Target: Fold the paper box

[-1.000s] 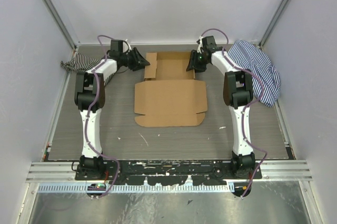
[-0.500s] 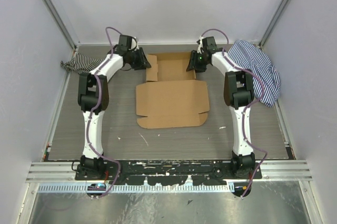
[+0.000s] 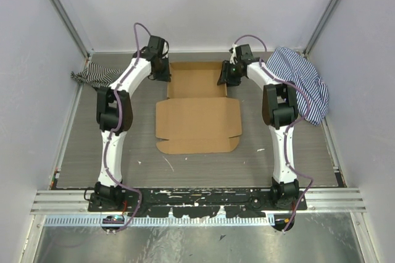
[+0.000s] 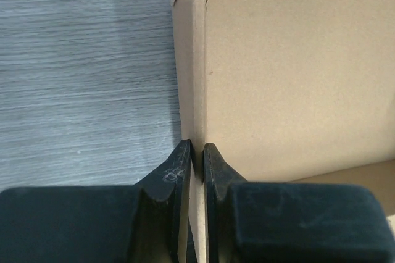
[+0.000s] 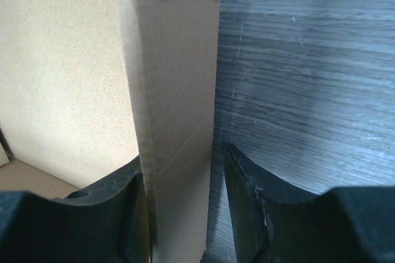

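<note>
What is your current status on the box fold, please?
Left gripper pinching left wall of the paper box. Right gripper open, straddling right wall. Striped cloth off the box.

Both arms stretched forward, left gripper [image 4: 197, 149] pinching the paper box [image 4: 296, 78] (jaws nearly together), right gripper [image 5: 185, 159] parted.

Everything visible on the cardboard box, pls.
Plain brown corrugated cardboard box, half folded: the far tray section has its side walls raised, and the near lid panel lies flat on the grey wood-grain table. The left gripper pinches its left wall; the right gripper straddles its right wall, one finger touching.
</note>
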You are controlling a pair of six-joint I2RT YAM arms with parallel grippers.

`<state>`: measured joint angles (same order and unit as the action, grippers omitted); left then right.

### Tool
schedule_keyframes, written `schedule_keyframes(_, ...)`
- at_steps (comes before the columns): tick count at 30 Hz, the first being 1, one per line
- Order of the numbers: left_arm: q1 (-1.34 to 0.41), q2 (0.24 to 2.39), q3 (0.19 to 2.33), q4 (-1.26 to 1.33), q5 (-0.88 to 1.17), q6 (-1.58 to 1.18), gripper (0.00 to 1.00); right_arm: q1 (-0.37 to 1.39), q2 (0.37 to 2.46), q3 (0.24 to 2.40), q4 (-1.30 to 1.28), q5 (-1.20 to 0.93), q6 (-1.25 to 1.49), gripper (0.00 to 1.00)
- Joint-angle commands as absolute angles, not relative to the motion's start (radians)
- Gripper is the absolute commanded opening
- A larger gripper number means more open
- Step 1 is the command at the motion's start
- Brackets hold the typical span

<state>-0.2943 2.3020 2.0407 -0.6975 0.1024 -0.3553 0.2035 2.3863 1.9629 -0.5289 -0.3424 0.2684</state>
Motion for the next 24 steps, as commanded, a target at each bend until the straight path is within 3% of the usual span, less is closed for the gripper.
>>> schedule_keyframes(1,-0.340,2.333,2.160,-0.854,-0.077,-0.270,0.16,0.225,2.339,1.927,-0.559,-0.334,0.270,0.50)
schedule_keyframes(10,-0.415,2.428,2.334,-1.021,-0.311,-0.209,0.10,0.234,2.312,1.883,-0.537,-0.328,0.282,0.50)
schedule_keyframes(15,-0.452,2.489,2.405,-1.094,-0.426,-0.179,0.00,0.245,2.308,1.885,-0.537,-0.315,0.285,0.50)
schedule_keyframes(24,-0.492,2.531,2.424,-1.137,-0.619,-0.116,0.00,0.248,2.319,1.891,-0.540,-0.303,0.287,0.50)
